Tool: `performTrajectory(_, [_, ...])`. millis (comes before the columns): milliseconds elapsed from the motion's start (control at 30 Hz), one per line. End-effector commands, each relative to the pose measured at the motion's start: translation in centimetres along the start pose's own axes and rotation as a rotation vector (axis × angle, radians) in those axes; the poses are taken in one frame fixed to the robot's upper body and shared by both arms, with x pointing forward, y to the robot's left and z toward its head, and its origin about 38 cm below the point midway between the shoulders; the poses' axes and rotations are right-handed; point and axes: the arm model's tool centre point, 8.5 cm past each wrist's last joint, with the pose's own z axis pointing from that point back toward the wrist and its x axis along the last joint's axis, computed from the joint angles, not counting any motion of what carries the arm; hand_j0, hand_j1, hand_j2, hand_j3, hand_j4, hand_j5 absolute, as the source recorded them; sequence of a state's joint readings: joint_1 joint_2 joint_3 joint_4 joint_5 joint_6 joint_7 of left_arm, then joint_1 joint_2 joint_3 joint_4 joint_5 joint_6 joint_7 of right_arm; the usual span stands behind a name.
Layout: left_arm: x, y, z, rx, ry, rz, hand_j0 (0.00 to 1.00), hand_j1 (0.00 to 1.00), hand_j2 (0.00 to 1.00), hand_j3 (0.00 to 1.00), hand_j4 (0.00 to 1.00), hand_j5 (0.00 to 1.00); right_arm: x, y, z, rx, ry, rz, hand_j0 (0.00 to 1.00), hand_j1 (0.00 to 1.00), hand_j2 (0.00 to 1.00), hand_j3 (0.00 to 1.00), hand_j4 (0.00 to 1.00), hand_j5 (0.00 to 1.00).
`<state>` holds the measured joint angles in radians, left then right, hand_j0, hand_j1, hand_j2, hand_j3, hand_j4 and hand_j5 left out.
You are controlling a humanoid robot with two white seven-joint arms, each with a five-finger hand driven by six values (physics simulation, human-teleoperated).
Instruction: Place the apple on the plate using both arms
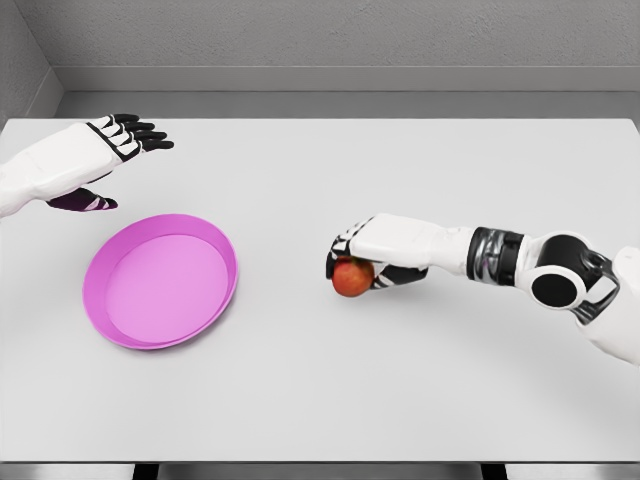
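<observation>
A pale grey table [330, 400] fills most of the view, its far edge running just short of a plain grey wall [340, 35], with a second wall meeting it in the corner at upper left. Right of centre, the right hand [362, 258] is wrapped over a red apple [351, 278], fingers curled down around it while the fruit sits on the tabletop. Well to the left lies a shallow pink plate [218, 245], holding nothing. Beyond the plate's far rim the left hand [105, 155] hovers with fingers spread, gripping nothing.
</observation>
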<state>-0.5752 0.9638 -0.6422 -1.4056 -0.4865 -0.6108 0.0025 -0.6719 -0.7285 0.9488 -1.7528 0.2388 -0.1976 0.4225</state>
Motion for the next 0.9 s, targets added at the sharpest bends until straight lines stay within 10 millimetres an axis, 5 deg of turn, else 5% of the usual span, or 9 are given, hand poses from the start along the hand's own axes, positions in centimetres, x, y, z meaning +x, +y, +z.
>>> performTrajectory(0, [-0.1, 0.1, 0.1, 0.004, 0.002, 0.004, 1.00, 1.00, 1.00, 1.00, 1.00, 1.00, 0.7, 0.7, -1.0, 0.015, -0.025, -0.012, 0.57, 0.57, 0.57, 0.57, 0.57, 0.57])
performTrajectory(467, [0.0, 0.1, 0.0, 0.001, -0.001, -0.003, 1.00, 1.00, 1.00, 1.00, 1.00, 1.00, 1.6, 0.9, -2.4, 0.034, -0.045, -0.011, 0.59, 0.59, 0.59, 0.59, 0.59, 0.59])
performTrajectory(533, [0.0, 0.1, 0.0, 0.001, -0.001, -0.003, 1.00, 1.00, 1.00, 1.00, 1.00, 1.00, 1.5, 0.9, -2.5, 0.033, -0.028, -0.018, 1.00, 1.00, 1.00, 1.00, 1.00, 1.00])
performTrajectory(800, [0.1, 0.1, 0.0, 0.001, -0.003, -0.002, 1.00, 1.00, 1.00, 1.00, 1.00, 1.00, 1.0, 0.4, -1.7, 0.026, -0.015, -0.005, 1.00, 1.00, 1.00, 1.00, 1.00, 1.00])
performTrajectory(867, [0.1, 0.1, 0.0, 0.000, -0.003, -0.003, 1.00, 1.00, 1.00, 1.00, 1.00, 1.00, -0.3, -1.0, 0.1, -0.001, 0.028, 0.020, 1.00, 1.00, 1.00, 1.00, 1.00, 1.00])
